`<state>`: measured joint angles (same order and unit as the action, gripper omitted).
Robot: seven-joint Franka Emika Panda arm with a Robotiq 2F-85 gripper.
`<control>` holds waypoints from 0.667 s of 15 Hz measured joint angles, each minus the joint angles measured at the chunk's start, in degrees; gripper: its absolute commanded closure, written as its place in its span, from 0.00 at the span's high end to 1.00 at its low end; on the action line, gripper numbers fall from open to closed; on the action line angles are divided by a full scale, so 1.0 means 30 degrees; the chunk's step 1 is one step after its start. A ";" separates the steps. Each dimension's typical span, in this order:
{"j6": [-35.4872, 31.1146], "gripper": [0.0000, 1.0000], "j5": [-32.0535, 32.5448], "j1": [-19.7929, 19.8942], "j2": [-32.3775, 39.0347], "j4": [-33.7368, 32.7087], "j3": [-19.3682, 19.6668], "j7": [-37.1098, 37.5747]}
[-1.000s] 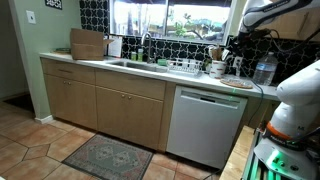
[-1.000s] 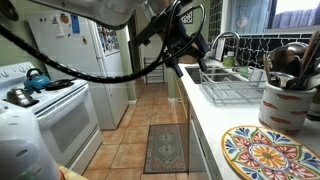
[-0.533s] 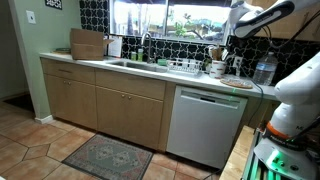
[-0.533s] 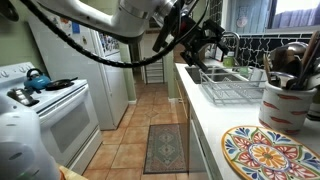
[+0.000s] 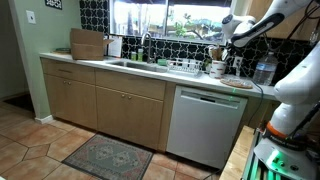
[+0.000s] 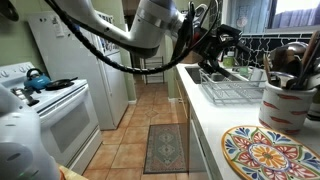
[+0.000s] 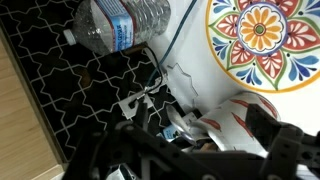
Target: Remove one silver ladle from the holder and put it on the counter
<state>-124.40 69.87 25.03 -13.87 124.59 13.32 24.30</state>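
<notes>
The holder [image 6: 285, 108] is a cream-white crock on the counter [image 6: 212, 120], with dark handles and silver ladle bowls [image 6: 293, 55] sticking out. In an exterior view it stands small by the dish rack [image 5: 217, 69]. My gripper [image 6: 226, 46] hangs above the holder, and looks open and empty; it also shows high above the counter [image 5: 231, 33]. In the wrist view the holder [image 7: 245, 112], with red marks, lies between my dark fingers [image 7: 205, 142], with a silver ladle [image 7: 178, 122] in it.
A colourful patterned plate [image 6: 270, 152] lies in front of the holder. A wire dish rack [image 6: 232, 92] and the sink tap [image 6: 228, 42] are beyond the arm. A clear water bottle [image 7: 120, 24] lies by the black tiled wall. A stove [image 6: 45, 105] and a fridge [image 6: 100, 60] stand across the aisle.
The arm has swung along the counter towards the holder. The gripper stays empty. Nothing on the counter has moved.
</notes>
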 measured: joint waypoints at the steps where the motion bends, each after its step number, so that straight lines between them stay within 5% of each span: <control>1: 0.0008 1.00 0.0004 0.0000 -0.0002 -0.0048 0.0001 0.0000; 10: 0.0021 1.00 0.0397 -0.0355 0.0022 -0.0058 0.0259 -0.0014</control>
<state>-124.34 71.06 23.96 -13.81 124.42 14.09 24.26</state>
